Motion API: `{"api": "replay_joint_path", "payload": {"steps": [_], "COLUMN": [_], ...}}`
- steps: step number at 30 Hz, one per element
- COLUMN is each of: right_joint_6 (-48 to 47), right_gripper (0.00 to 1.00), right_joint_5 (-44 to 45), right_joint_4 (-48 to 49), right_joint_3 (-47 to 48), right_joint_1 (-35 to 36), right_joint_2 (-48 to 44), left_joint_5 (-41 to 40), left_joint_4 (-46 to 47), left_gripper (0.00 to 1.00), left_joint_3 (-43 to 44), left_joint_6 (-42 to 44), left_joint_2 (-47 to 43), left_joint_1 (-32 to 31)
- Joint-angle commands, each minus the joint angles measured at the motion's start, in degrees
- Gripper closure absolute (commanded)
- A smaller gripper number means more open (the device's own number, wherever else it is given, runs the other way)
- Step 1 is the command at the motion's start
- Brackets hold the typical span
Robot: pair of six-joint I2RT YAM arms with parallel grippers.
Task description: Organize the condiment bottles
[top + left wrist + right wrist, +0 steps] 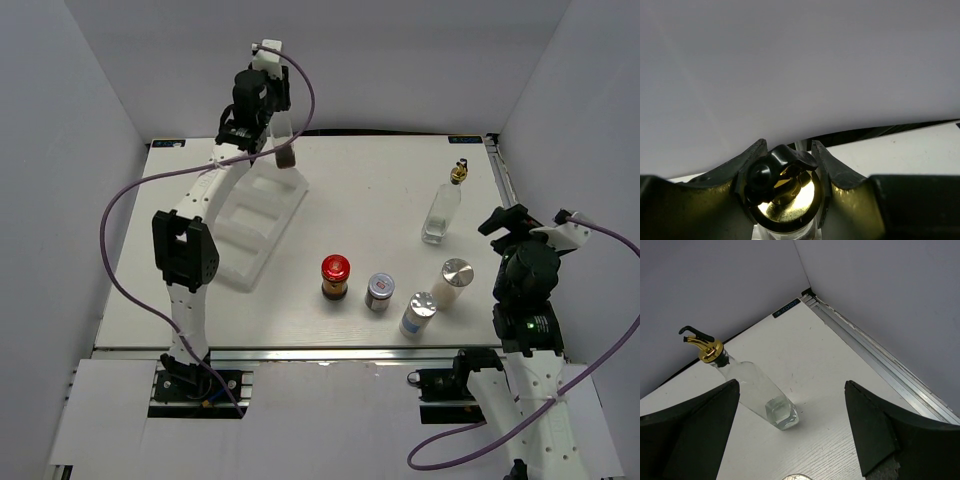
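Condiment bottles on bench: one glass bottle held over far end of white stepped tray, left pincer clamped on its neck just below the gold pourer. Second glass bottle stands ahead of right pincer, which is wide open and not touching it. Red-capped jar, silver-lidded jar and two white shakers stand near the front edge.

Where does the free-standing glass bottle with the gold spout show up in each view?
Top external: the glass bottle stands at far right, alone.
Left wrist: not in it; the left claw grips the other bottle.
Right wrist: left of centre, ahead of the open right claw.
Shared landmark: the table's dark far edge.
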Motion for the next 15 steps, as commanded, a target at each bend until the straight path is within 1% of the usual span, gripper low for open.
{"api": "replay_joint_path", "payload": {"steps": [1, 5, 7, 8, 10, 11, 15], "right_joint_6": [-0.14, -0.23, -0.31, -0.31, -0.23, -0.31, -0.31], "right_gripper": [0.11, 0.11, 0.11, 0.11, 0.11, 0.11, 0.11], "right_joint_5": [1.56, 1.91, 1.74, 1.74, 1.83, 1.74, 1.74], "right_joint_4": [3.47, 3.47, 3.29, 3.38, 3.64, 3.64, 3.56], "right_joint_3": [0.07, -0.02, 0.25, 0.16, -0.19, -0.11, -0.10], "right_joint_1": [-0.21, -0.21, -0.21, -0.21, -0.21, -0.21, -0.12], "right_joint_2": [0.62, 0.80, 0.80, 0.71, 0.63, 0.80, 1.24], "left_joint_5": [7.82, 17.30, 20.47, 24.32, 28.20, 31.62, 34.63], "left_joint_4": [4.69, 5.82, 5.21, 4.77, 4.42, 4.24, 4.68], "left_gripper": [1.00, 1.00, 1.00, 1.00, 1.00, 1.00, 1.00], "left_joint_3": [-0.84, -5.67, -6.47, -6.99, -7.61, -7.96, -9.90], "left_joint_6": [1.68, 2.30, 2.56, 2.83, 3.18, 3.62, 3.71], "left_joint_2": [-7.28, -9.83, -10.53, -10.71, -10.97, -11.41, -13.17], "left_joint_1": [2.62, 6.13, 7.11, 8.24, 9.22, 10.00, 11.42]}}
